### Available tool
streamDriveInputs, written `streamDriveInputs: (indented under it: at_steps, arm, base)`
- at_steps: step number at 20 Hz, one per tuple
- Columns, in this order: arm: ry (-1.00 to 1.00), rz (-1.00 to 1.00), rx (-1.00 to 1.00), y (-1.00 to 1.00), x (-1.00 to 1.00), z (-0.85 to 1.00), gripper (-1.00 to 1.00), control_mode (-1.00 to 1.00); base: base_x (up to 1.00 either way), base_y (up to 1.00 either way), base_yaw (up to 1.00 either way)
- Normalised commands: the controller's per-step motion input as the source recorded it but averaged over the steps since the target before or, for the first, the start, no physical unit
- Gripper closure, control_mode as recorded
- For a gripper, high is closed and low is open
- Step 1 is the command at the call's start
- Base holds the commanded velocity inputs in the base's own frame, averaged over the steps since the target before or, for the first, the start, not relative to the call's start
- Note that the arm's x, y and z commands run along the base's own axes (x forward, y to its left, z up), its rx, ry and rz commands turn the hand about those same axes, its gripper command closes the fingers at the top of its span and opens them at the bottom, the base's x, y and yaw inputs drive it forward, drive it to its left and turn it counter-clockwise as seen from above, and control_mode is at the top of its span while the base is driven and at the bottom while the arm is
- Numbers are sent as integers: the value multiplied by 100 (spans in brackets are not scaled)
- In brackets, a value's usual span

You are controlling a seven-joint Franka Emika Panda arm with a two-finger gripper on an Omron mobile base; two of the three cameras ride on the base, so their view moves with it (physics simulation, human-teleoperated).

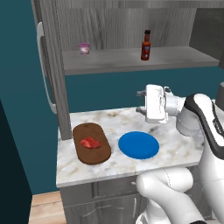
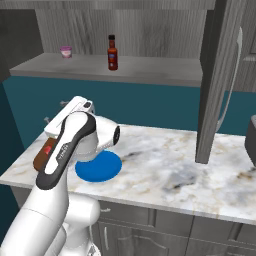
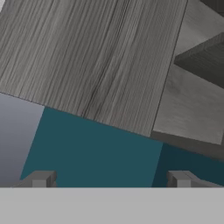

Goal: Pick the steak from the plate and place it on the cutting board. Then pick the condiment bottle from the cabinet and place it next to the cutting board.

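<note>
The white arm's 2-finger gripper (image 1: 141,101) has its jaws spread wide apart and grips nothing; in the hand view its 2 dark finger tips stand at the bottom corners with bare teal wall between them. It hangs above the marbled counter (image 1: 175,144), behind the round bright blue plate (image 1: 138,145), and points leftward, toward the grey wood-grain cabinet's (image 1: 55,78) tall side panel.

The small red raw steak (image 1: 90,143) lies flat on the dark brown oblong cutting board (image 1: 91,143), so I judge step 1 done.

The slim red-brown condiment bottle with its black cap (image 1: 146,45) stands upright on the cabinet's open shelf, well above the gripper and further back, almost directly over it in the left base view. Its long axis is vertical, so the hand likely needs to climb and turn toward the shelf for a sideways grasp. A short pink-lidded cup (image 1: 84,48) sits well apart to the bottle's left.
</note>
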Motion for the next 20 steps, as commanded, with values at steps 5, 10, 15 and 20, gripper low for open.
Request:
streamDriveInputs:
  at_steps: [5,10,15,20]
  arm:
    - [2,0,1,-3,-5,24,-100,-100]
    - [1,0,4,-5,-2,27,-100,-100]
    - [1,0,6,-6,0,28,-100,-100]
    - [2,0,4,-7,0,28,-100,-100]
  base:
    - [0,0,0]
    - [0,0,0]
    - [0,0,0]
    - [0,0,0]
